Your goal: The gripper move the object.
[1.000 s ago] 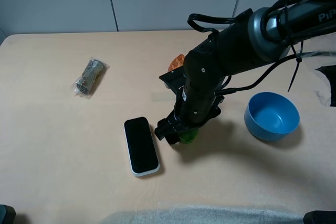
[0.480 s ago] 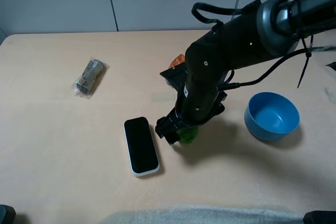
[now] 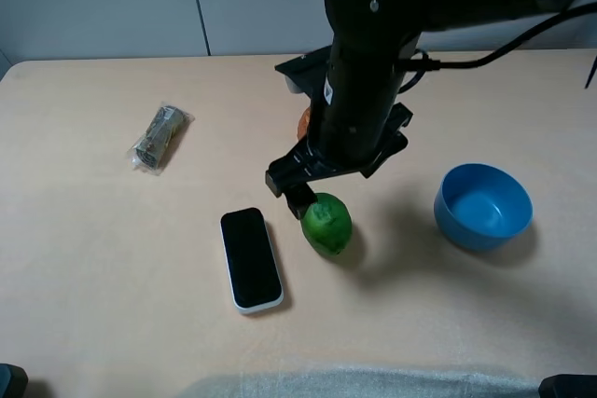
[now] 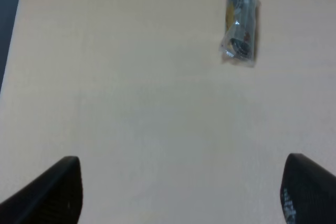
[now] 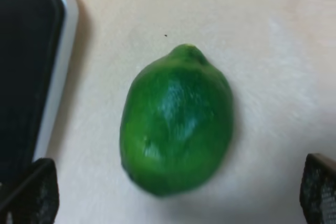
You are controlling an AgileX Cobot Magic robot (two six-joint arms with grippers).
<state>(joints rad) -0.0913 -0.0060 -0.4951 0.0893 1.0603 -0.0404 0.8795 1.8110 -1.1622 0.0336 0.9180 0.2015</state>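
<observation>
Glossy green oval fruit [image 3: 326,224] w/ pointed tip lies on matte beige table [image 3: 112,258], beside flat black white-rimmed phone [image 3: 250,259]. Black right gripper [image 3: 300,195] above it, fingers spread wide, holding nothing. Left gripper [image 4: 178,195] also wide open, empty.

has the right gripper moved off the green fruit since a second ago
Yes. The right gripper has lifted up and away from the green fruit, which now lies uncovered beside the phone, fingers apart either side in the right wrist view.

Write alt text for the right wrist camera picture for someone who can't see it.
A glossy green fruit lies alone on the tan table, between the spread fingertips of the open right gripper, which do not touch it. The edge of a black phone with a pale rim lies beside the fruit.
</observation>
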